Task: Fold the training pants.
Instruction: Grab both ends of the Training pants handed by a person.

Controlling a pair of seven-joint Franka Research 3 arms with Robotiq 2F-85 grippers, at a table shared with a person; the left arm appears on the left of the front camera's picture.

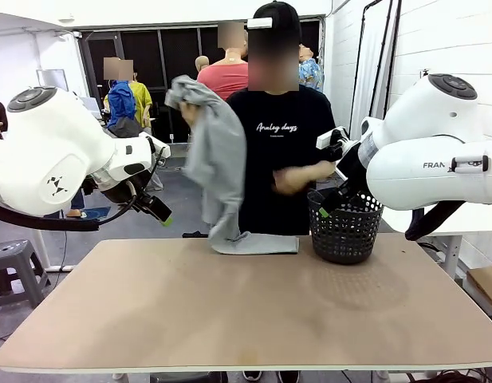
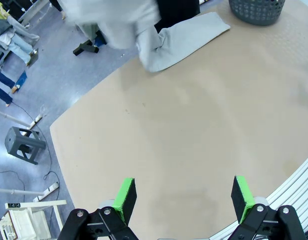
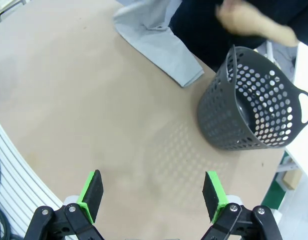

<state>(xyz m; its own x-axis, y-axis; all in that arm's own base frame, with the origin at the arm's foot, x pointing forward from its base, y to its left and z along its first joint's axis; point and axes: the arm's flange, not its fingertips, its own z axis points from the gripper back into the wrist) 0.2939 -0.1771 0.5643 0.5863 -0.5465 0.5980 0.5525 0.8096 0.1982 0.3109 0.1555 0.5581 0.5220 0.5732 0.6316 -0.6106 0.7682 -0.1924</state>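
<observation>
Left claw, front view: in the air over the left side of the bench, fingers angled downward, touching nothing. It is seen side-on, so its spread cannot be judged here. Right claw: raised at the right, in line with the near-left rim of the black mesh basket; whether they touch cannot be told from this angle. The training pants are held up by the person at the far side. The upper part hangs from shoulder height, and the lower end rests on the bench's far edge, just left of the basket. The person's other hand is in front of the chest, above the basket and blurred.

Left wrist view: left claw spread wide, green pads well apart, nothing between them, bare bench beneath. The training pants lie at the far edge, one flat end pointing toward the basket, the rest rising out of frame. A grey stool stands on the floor beside the bench.

Right wrist view: right claw spread wide and empty, clear of the bench surface. The basket stands upright ahead, apart from the fingers. The flat end of the training pants lies just beside it, not touching. The person's hand is blurred above the basket's rim.
</observation>
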